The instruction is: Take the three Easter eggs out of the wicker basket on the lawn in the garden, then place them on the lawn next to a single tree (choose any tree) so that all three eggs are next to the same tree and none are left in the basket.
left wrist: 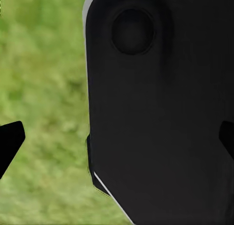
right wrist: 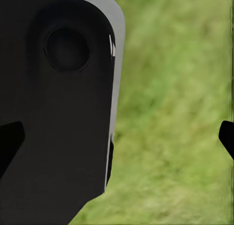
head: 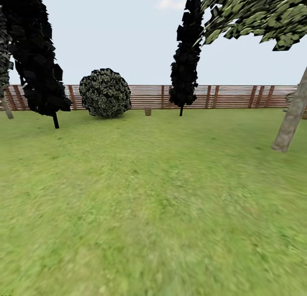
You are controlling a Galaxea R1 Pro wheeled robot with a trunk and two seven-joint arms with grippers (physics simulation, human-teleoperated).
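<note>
The head view looks level and forward from standing height across the lawn (head: 153, 202) to the far slatted fence (head: 192, 96), the leaning tree (head: 292, 119) near its right edge. Each wrist view sits close behind its own claw and faces down at blurred grass, with a dark robot body panel (left wrist: 161, 113) very near beyond the left fingertips (left wrist: 9, 140) and another (right wrist: 56, 113) beyond the right fingertips (right wrist: 226, 135). Grass is the one ground all three share

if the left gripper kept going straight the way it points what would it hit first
Probably the dark robot body panel that covers most of the space between the left gripper fingertips; the lawn shows beside it. Depth is hard to judge.
</note>
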